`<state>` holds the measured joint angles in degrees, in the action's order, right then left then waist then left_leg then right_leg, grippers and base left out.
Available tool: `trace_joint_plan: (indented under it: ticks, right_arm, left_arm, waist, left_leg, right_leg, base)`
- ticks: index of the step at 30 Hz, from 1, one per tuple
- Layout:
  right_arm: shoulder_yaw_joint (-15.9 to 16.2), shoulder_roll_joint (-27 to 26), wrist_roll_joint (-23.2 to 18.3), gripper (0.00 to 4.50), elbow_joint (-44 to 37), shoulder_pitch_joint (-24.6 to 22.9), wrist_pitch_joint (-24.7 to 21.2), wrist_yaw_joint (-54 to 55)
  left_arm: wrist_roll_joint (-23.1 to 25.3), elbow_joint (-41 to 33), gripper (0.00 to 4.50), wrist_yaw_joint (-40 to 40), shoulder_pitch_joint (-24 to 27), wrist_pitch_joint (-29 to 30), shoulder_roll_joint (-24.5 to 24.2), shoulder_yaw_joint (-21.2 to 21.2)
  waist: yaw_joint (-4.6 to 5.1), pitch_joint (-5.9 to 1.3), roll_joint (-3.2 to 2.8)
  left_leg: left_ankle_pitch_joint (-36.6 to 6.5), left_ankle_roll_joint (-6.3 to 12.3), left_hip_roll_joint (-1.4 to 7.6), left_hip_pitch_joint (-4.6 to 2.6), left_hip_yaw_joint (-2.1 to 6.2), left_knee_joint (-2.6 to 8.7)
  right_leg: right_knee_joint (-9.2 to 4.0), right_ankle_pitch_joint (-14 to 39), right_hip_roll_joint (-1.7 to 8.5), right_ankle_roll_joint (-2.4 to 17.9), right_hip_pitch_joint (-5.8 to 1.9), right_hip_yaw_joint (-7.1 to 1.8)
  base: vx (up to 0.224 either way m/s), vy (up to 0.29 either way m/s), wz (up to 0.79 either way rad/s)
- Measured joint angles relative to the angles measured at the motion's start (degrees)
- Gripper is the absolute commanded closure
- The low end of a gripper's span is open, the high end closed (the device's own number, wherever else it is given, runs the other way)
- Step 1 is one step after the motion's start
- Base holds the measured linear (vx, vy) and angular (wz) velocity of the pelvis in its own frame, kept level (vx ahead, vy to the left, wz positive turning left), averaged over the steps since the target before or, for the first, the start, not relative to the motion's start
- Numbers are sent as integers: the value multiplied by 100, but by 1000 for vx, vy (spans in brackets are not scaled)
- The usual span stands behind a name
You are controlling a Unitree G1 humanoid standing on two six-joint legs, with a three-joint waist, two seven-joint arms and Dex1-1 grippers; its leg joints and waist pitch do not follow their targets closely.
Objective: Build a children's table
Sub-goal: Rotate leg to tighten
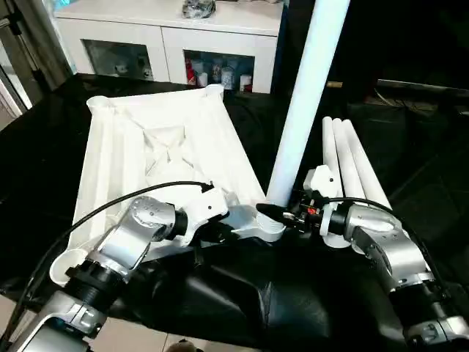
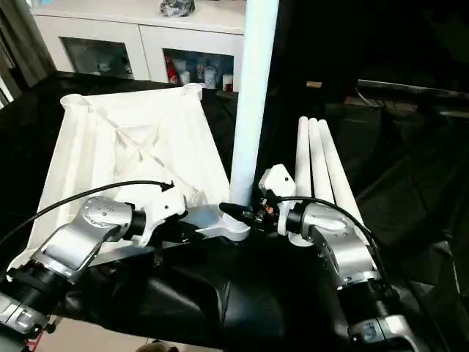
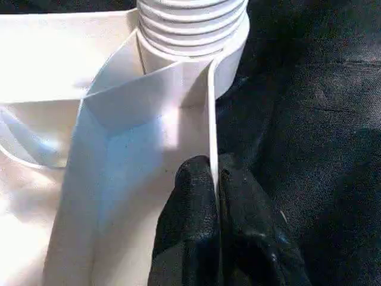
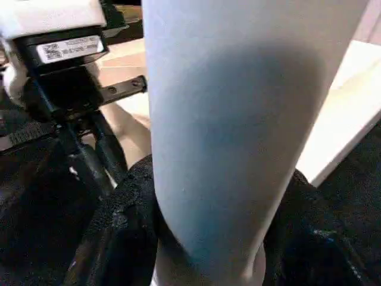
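Note:
The children's table's white tabletop lies ribbed side up on the black-draped work table. One white leg stands upright in the near right corner socket; its ribbed end sits in that socket. My right gripper is shut on this leg just above the socket, a black finger on each side of the tube. My left gripper is shut on the tabletop's thin side rim, close to the same corner. Three more legs lie side by side to the right.
A white cabinet with glass-fronted shelves stands behind the table. Black cloth bunches along the near edge under my forearms. Dark equipment sits at the back right. A cable loops over my left forearm.

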<state>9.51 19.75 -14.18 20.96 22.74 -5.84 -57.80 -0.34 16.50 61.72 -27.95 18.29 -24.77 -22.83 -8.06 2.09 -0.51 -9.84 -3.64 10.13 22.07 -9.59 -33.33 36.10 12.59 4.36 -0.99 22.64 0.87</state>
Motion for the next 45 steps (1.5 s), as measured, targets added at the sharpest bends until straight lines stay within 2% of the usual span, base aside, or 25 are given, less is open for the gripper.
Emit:
trace_joint_plan:
  ticks: [6,11,15,18,21,24,30,38,45]
  right_arm:
    - [-56,-196,10,261,287,157,37,216]
    - [-174,-582,231,261,351,149,26,1435]
    - [-460,-1139,518,261,168,73,-261,2819]
    - [-638,-1516,725,261,295,281,-436,3711]
    - [-716,-1814,890,261,740,698,-547,4520]
    - [-716,-1900,988,261,937,871,-547,4764]
    - [-789,-2019,1050,261,901,932,-747,4875]
    - [-863,-2103,1023,261,979,1057,-833,4872]
    - [-929,-2081,1001,261,1059,1169,-996,4609]
  left_arm:
    - [25,0,450,-146,2,63,-20,0]
    - [226,0,450,-783,-120,620,321,61]
    - [272,0,450,-1727,-261,1547,1086,301]
    - [361,80,450,-2365,-406,1994,1557,402]
    - [512,320,450,-2995,-553,2149,1986,510]
    - [554,408,450,-3322,-572,2177,2176,608]
    - [601,344,450,-3571,-584,2441,2283,668]
    - [627,343,450,-3574,-594,2441,2248,704]
    - [624,319,450,-3357,-606,2414,2081,636]
  waist:
    - [32,-17,25]
    - [120,-10,58]
    - [163,42,89]
    - [186,75,65]
    - [228,82,60]
    - [259,86,63]
    - [287,84,82]
    - [312,86,79]
    - [317,86,81]
  left_leg:
    - [0,-1,5,-15,0,10]
    - [0,-1,5,-26,0,18]
    - [0,-1,2,-16,0,28]
    - [0,-1,-3,-10,0,51]
    - [0,-1,-13,-11,1,75]
    - [0,-1,-18,-12,0,107]
    - [0,-1,-25,-18,-3,137]
    - [0,-1,-24,-23,-2,171]
    - [0,-1,-25,-49,-4,169]
  right_leg:
    - [1,-7,-5,8,-6,2]
    - [-7,-3,-3,-3,-1,3]
    - [-30,-3,-1,-4,13,2]
    - [-94,-3,-1,-4,17,5]
    - [-140,-3,1,-4,16,3]
    - [-188,-4,1,-5,10,4]
    - [-223,-6,1,-6,4,1]
    - [-303,-6,1,-6,15,11]
    - [-309,-6,1,-6,17,8]
  base:
    - [0,0,0]
    - [0,0,0]
    - [0,0,0]
    - [0,0,0]
    - [0,0,0]
    - [0,0,0]
    - [0,0,0]
    - [0,0,0]
    - [0,0,0]
